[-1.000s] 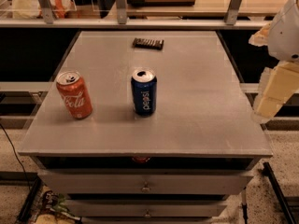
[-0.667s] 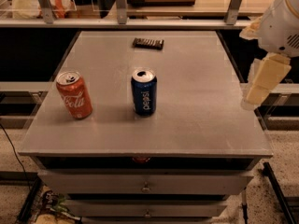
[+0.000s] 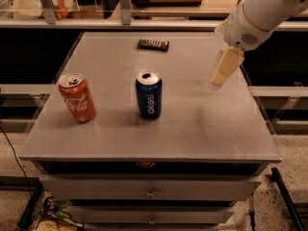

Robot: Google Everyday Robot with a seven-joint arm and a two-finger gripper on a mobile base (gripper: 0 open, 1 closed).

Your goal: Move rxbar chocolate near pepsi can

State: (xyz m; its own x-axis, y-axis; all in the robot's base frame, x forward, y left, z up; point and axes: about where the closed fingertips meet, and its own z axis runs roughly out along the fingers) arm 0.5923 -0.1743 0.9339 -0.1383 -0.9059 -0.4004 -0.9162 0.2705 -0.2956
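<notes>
The rxbar chocolate [image 3: 153, 44] is a small dark flat bar lying near the far edge of the grey table [image 3: 207, 129]. The pepsi can [image 3: 148, 95] stands upright in the middle of the table, dark blue with white lettering. My gripper [image 3: 219, 78], cream-coloured on a white arm, hangs above the right part of the table. It is to the right of both the bar and the can, touches neither, and holds nothing that shows.
An orange-red Coca-Cola can [image 3: 77, 97] stands upright left of the pepsi can. Drawers [image 3: 150, 192] sit under the table's front edge. A shelf with rails [image 3: 125, 4] and bags runs behind the table.
My arm and gripper have moved left, from beyond the table's right edge to above its right part. The cans and the bar have not moved.
</notes>
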